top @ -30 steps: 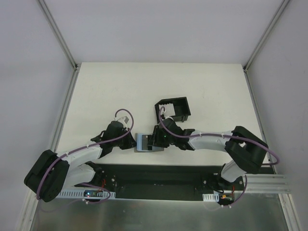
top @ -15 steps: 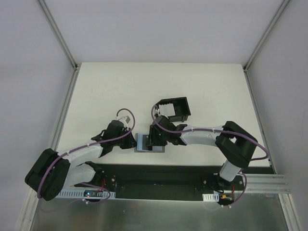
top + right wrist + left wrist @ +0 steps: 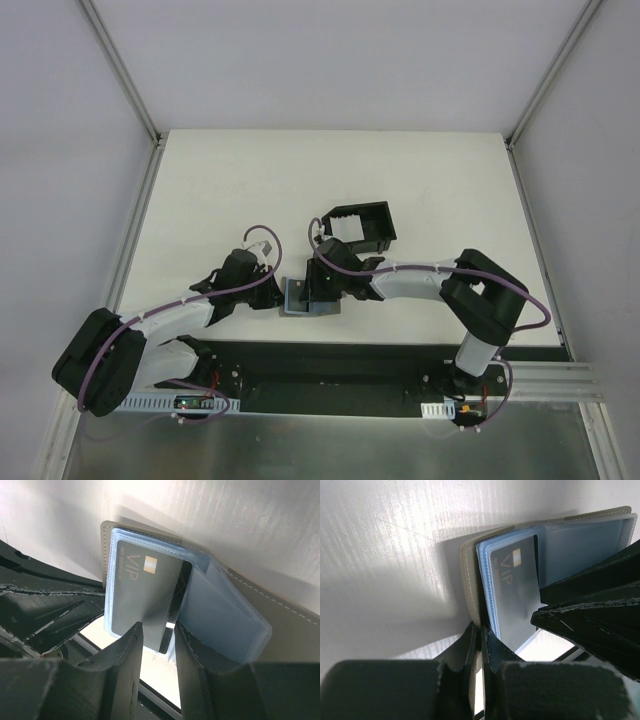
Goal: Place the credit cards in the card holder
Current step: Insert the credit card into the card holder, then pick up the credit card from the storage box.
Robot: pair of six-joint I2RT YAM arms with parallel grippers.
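Grey wallet point(image 3: 297, 296) clamped by left jaws, right jaws astride credit card point(image 3: 142, 597)

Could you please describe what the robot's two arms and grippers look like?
The left arm and right arm both have white link shells between bulky black joint housings. A purple cable loops along each one. The left gripper and right gripper have black, flat-sided fingers with scuffed, pale edges.

The dark credit card point(image 3: 145, 597) reads "VIP", with a smaller line beside it, perhaps starting "NO", too blurred.
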